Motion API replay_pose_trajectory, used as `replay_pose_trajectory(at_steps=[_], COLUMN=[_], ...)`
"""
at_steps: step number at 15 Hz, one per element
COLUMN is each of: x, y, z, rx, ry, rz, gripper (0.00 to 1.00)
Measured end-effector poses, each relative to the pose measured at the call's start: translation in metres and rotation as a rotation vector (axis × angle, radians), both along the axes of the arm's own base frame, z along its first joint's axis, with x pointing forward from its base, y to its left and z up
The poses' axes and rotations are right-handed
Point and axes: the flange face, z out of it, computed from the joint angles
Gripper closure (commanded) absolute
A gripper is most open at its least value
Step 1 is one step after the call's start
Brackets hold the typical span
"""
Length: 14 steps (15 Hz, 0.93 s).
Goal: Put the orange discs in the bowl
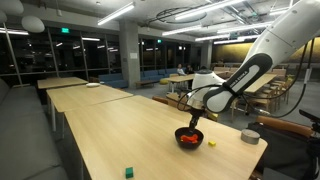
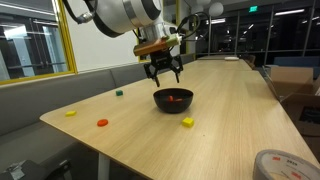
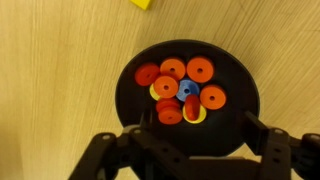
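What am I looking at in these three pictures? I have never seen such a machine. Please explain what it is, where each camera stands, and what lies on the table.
It is a robot arm with a two-fingered gripper at its end. Two pictures come from cameras outside the robot, looking at the table from different places. The third looks straight down from the arm's wrist. The gripper hangs open above a small black bowl and holds nothing. In the bowl lie orange discs, with a blue piece among them. Outside the bowl, on the wooden table, lie one more orange disc, a yellow piece near the bowl, a second yellow one and a green block.
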Motion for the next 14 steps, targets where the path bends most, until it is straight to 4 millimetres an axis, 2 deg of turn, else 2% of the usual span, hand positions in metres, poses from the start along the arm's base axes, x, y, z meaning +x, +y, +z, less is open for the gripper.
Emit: replay_pose_trajectory(at_steps=[3, 6, 10, 14], x=[-0.005, -0.023, -0.068, -0.121], y=[0.009, 0.035, 0.077, 0.101], z=[-0.006, -0.017, -0.043, -0.066], rx=[-0.009, -0.014, 0.02, 0.093], ry=[0.055, 0.153, 0.274, 0.33], rz=[0.027, 0.081, 0.126, 0.099], gripper=[0.0, 0.0, 0.0, 0.0])
